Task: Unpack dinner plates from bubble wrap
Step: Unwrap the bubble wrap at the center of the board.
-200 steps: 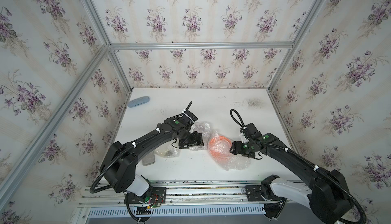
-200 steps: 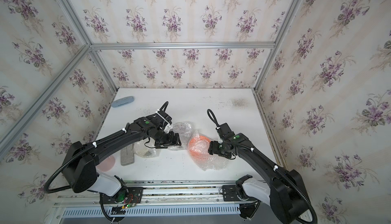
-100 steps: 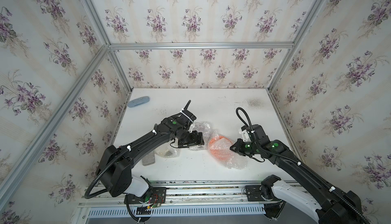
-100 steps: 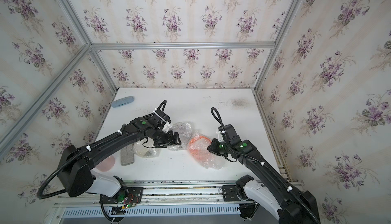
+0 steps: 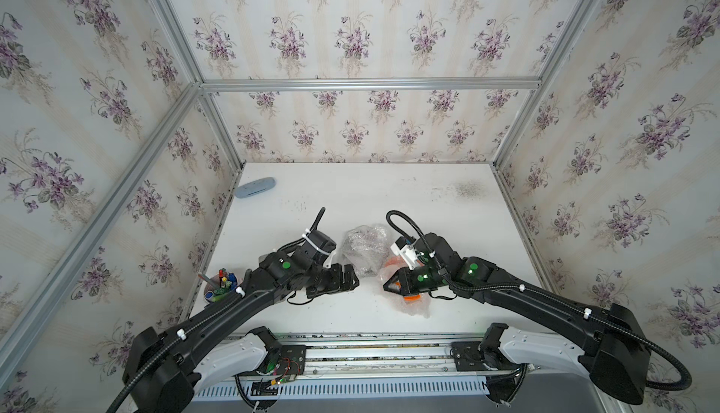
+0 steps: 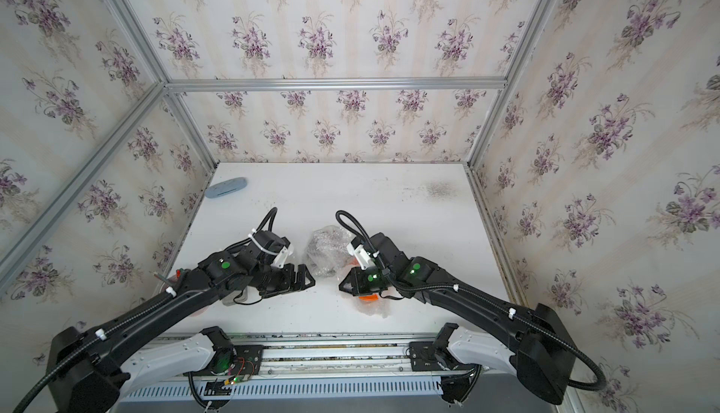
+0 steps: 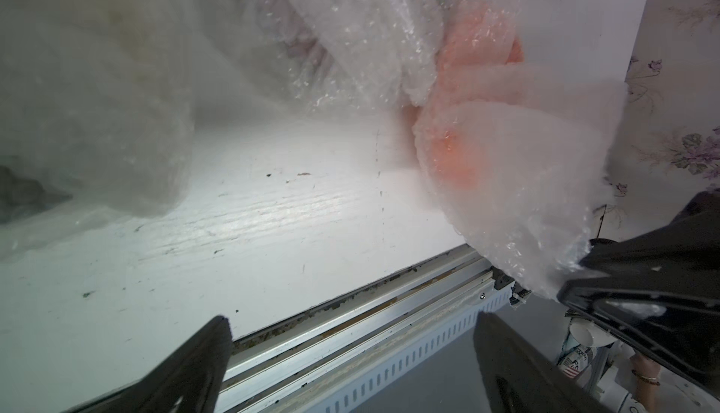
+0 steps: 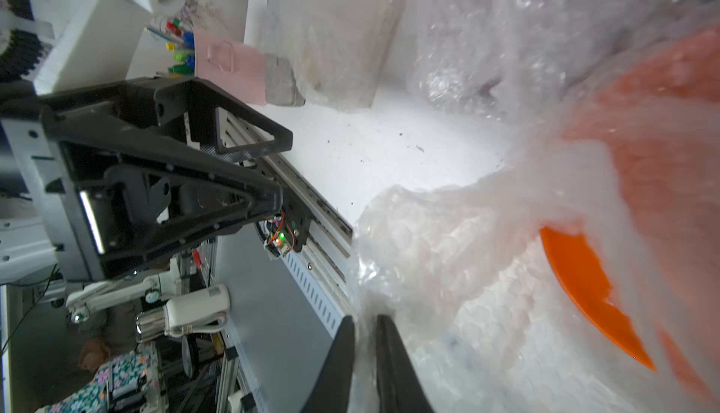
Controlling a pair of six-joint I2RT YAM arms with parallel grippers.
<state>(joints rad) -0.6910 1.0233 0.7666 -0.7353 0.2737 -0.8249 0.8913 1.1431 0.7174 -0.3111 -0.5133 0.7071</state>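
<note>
the right gripper [image 5: 386, 284] has slid left toward the middle of the frame and now sits over the orange plate [image 5: 410, 297], hiding most of it; only slivers of orange show. its jaws have closed onto an edge of the bubble wrap [image 8: 428, 243]. the left gripper [image 5: 353, 280] has dropped a little toward the lower edge, below the wrapped bundle [image 5: 364, 249], and spread wider. the two tips now face each other closely. the left arm's shift has uncovered a cup of pens [image 5: 220, 280] at the left.
</note>
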